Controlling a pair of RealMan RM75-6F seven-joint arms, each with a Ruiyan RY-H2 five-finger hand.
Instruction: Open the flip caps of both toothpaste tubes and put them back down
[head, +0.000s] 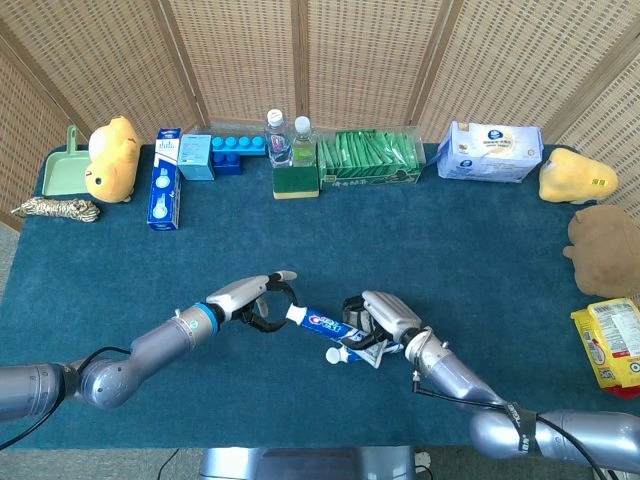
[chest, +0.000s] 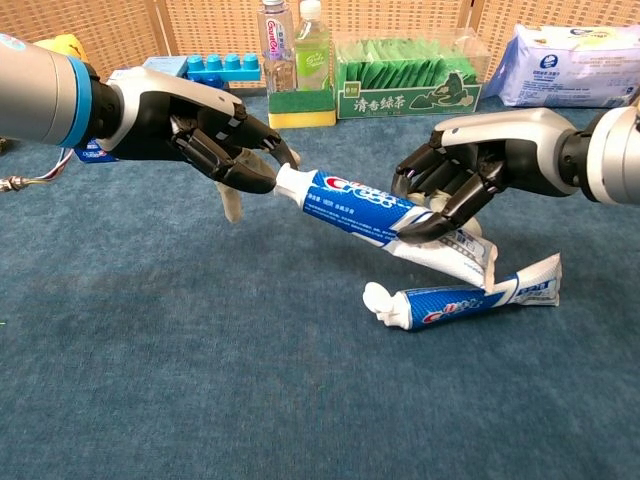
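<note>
My right hand (chest: 465, 175) (head: 378, 312) grips a blue and white toothpaste tube (chest: 372, 212) (head: 324, 323) by its rear part and holds it off the table, cap end pointing left. My left hand (chest: 195, 125) (head: 248, 298) has its fingertips curled around that tube's white cap end (chest: 287, 181). The cap itself is visible. A second toothpaste tube (chest: 465, 298) (head: 358, 352) lies on the blue cloth below the right hand, its white cap (chest: 379, 299) pointing left.
Along the far edge stand two bottles (head: 290, 137) behind a sponge, a green packet box (head: 368, 160), blue blocks (head: 236, 150), a toothpaste carton (head: 166, 190) and a tissue pack (head: 490, 152). Plush toys (head: 110, 158) (head: 578, 176) sit at both sides; a snack bag (head: 610, 344) lies right.
</note>
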